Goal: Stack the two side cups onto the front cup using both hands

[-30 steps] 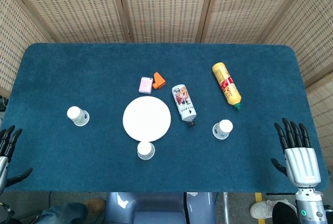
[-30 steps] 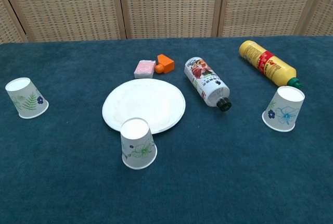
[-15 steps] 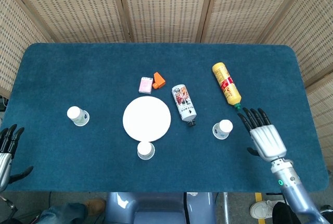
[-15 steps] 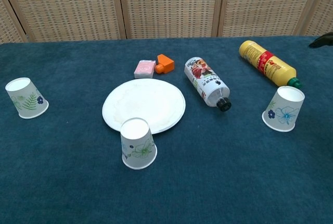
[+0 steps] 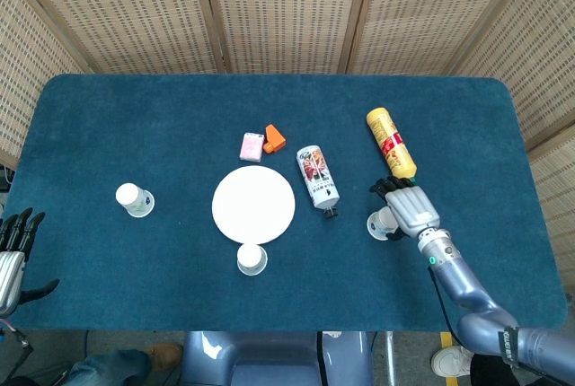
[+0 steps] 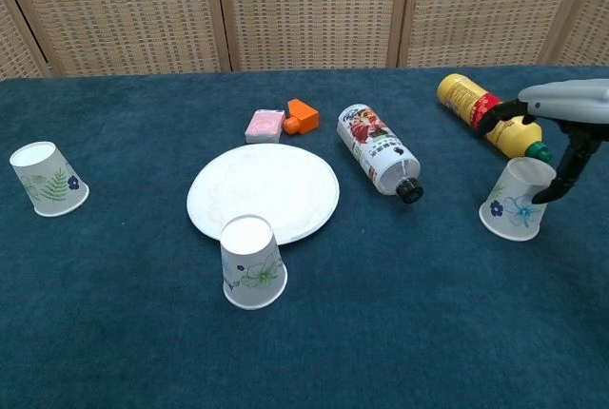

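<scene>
Three upside-down paper cups stand on the blue table. The left cup (image 5: 135,199) (image 6: 48,178) is near the left side, the front cup (image 5: 252,259) (image 6: 252,262) sits at the near edge of the plate, and the right cup (image 5: 382,223) (image 6: 517,199) is on the right. My right hand (image 5: 409,209) (image 6: 566,109) hovers just above the right cup with fingers spread, its thumb hanging down by the cup's right side. It holds nothing. My left hand (image 5: 11,256) stays over the table's front left corner, fingers apart, and is absent from the chest view.
A white plate (image 5: 253,204) lies mid-table behind the front cup. A white bottle (image 5: 318,177) and a yellow bottle (image 5: 390,144) lie on their sides close to the right cup. A pink box (image 5: 252,145) and an orange block (image 5: 274,137) sit behind the plate.
My right hand has swept from the table's right edge leftward until it is over the right cup. The left hand has hardly moved. The cups stand where they were.
</scene>
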